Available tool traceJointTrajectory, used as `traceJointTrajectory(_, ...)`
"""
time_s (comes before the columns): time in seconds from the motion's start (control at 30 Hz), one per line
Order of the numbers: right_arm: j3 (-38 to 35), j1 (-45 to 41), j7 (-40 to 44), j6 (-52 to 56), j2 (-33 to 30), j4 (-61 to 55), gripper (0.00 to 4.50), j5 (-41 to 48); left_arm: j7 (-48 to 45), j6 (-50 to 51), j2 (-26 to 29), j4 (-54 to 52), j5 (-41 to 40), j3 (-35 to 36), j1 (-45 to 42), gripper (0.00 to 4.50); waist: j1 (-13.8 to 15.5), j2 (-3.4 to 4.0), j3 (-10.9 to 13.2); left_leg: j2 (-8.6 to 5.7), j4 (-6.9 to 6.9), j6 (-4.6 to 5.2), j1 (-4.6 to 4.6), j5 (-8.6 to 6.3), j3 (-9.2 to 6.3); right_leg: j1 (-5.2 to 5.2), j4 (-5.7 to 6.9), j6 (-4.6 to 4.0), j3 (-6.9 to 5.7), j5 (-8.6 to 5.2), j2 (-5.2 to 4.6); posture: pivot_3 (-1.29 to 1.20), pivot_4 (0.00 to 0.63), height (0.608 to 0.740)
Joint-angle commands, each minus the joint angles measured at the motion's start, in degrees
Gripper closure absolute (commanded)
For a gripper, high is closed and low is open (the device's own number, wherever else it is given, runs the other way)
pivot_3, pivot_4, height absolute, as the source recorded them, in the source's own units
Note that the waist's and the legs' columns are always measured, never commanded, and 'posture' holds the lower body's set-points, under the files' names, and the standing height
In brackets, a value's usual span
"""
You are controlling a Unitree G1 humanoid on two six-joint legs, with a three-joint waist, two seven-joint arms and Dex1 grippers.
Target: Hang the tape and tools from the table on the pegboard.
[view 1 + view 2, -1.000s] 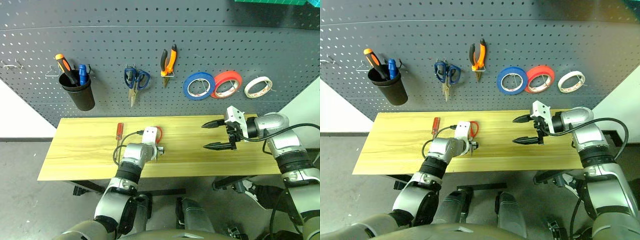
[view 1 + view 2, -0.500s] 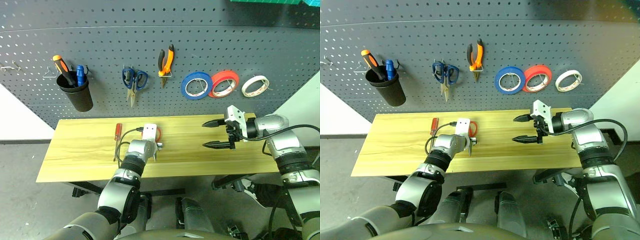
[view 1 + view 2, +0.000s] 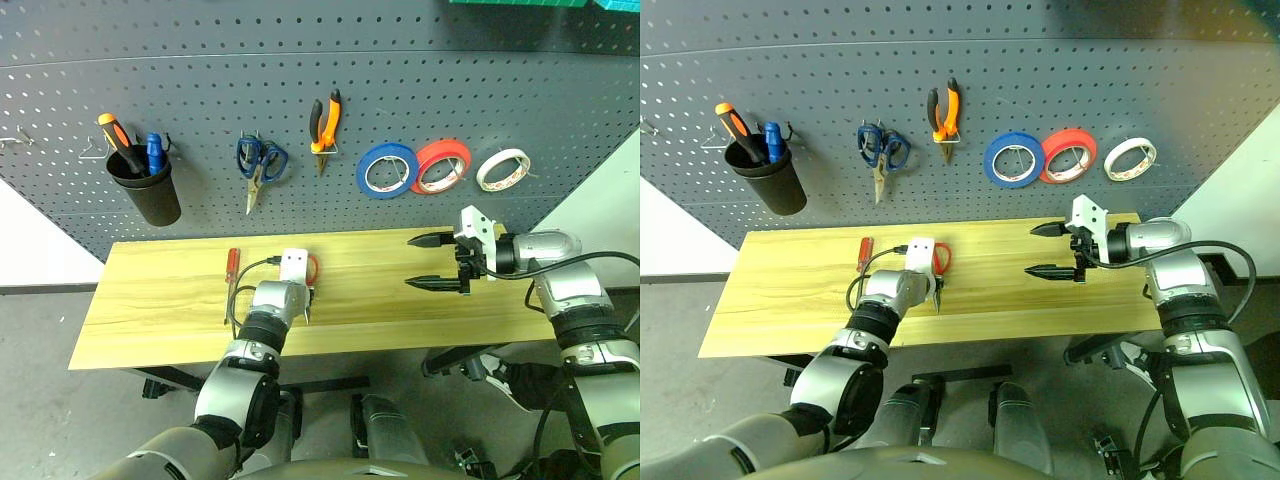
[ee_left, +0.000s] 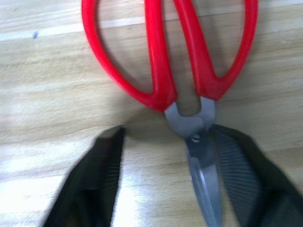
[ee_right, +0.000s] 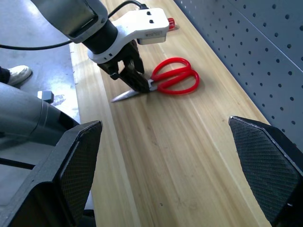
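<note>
While a second ago its fingers stood wide, the left hand now narrows astride the red-handled scissors, one finger touching the blade. They lie flat on the worktop, handles at twelve o'clock from it. The right hand hovers spread wide.

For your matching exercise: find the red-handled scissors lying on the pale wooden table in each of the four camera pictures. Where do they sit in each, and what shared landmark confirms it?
Left eye view: red-handled scissors, mid-table, partly behind the left gripper.
Right eye view: same spot, right of the slim red-handled screwdriver.
Left wrist view: handles across the top, blades between the black fingers.
Right wrist view: upper middle, on the pale wooden table.
Shared landmark: the left gripper, straddling the blades.
</note>
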Motion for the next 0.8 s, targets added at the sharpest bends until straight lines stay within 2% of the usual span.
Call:
traceJointTrajectory(0.03,-1.6,-1.1,-0.4,-1.9,0.1,0.3,0.0,0.1,1.2,3.0,-1.0,-0.2,-0.6,1.3,1.9,2.76,-0.1,0.0,0.0,0.0,0.0,0.0,0.02,0.0,0.01,0.01,0.0,0.0,0.0,0.0,0.0,-0.06,0.162,0.74)
traceJointTrajectory(0.13,-1.7,-1.4,-0.7,-2.6,0.2,0.4,0.0,0.0,1.9,4.6,-1.1,-1.8,-0.6,1.8,2.2,3.77,-0.6,0.01,0.0,0.0,0.0,0.0,0.1,0.0,0.03,0.11,0.0,0.0,0.01,0.0,0.0,-0.08,0.161,0.74)
traceJointTrajectory(0.2,-1.8,-1.5,-0.8,-2.4,0.2,0.3,0.0,0.3,2.5,5.3,-1.1,-2.8,-0.6,2.3,2.5,4.25,-0.9,0.01,0.0,0.0,0.0,0.0,0.13,0.0,0.03,0.15,0.01,0.0,0.01,0.0,0.0,-0.08,0.161,0.74)
traceJointTrajectory(0.47,-3.4,-1.8,0.0,1.0,0.9,-3.0,0.0,3.9,0.2,9.1,1.7,-8.5,-0.2,1.6,2.0,4.24,-1.3,0.01,0.0,0.02,0.0,0.0,0.33,0.0,0.08,0.32,0.03,0.01,0.05,0.0,0.02,-0.07,0.163,0.74)
traceJointTrajectory(0.7,-5.0,-1.6,1.8,7.1,-0.2,-7.9,0.0,7.2,-2.4,21.0,1.3,-23.4,-2.2,2.1,2.0,4.24,-1.0,0.0,0.0,0.02,-0.01,0.0,0.31,-0.01,0.08,0.31,0.01,0.01,0.06,0.0,0.01,-0.07,0.157,0.74)
traceJointTrajectory(0.8,-5.5,-1.4,1.8,8.3,-0.4,-10.6,0.0,8.0,-3.1,26.7,1.2,-32.0,-1.9,0.2,3.3,4.24,-1.0,0.0,0.0,0.01,-0.01,0.0,0.3,-0.01,0.09,0.31,-0.01,0.01,0.07,0.0,0.0,-0.06,0.152,0.74)
